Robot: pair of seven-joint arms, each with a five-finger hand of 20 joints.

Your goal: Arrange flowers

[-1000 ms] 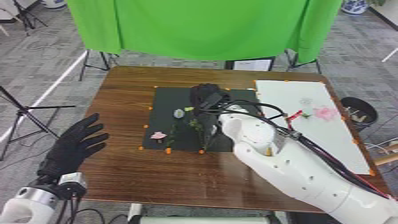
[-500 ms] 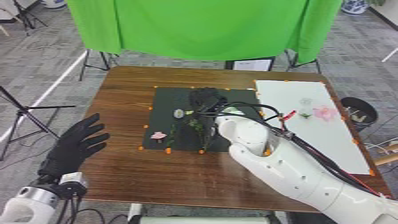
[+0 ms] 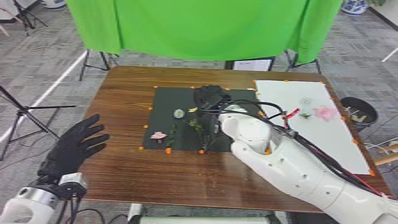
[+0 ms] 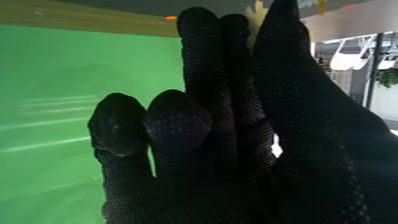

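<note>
My right hand (image 3: 211,95) is over the upper middle of the dark mat (image 3: 164,100). A small yellow flower (image 3: 193,109) shows beside its fingers in the head view, with green stems (image 3: 197,127) below it. In the right wrist view, my right hand (image 4: 218,170) has its thumb close against its longer fingers, with pale yellow petals (image 4: 257,19) pinched between them; two other fingers are bent. A pale oval flower (image 3: 179,113) and a pink flower (image 3: 158,135) lie on the mat's left part. My left hand (image 3: 71,150) is open, its fingers over the table's left edge.
A white board (image 3: 333,142) on the right bears a pink bloom (image 3: 325,114) and a small green piece (image 3: 306,115). A dark bin (image 3: 360,107) stands beyond the right edge of the table (image 3: 204,177). Orange markers line the mat.
My right hand has shifted slightly over the mat, first toward the robot and then back away from it. The yellow flower has moved a little with it. My left hand has kept still.
</note>
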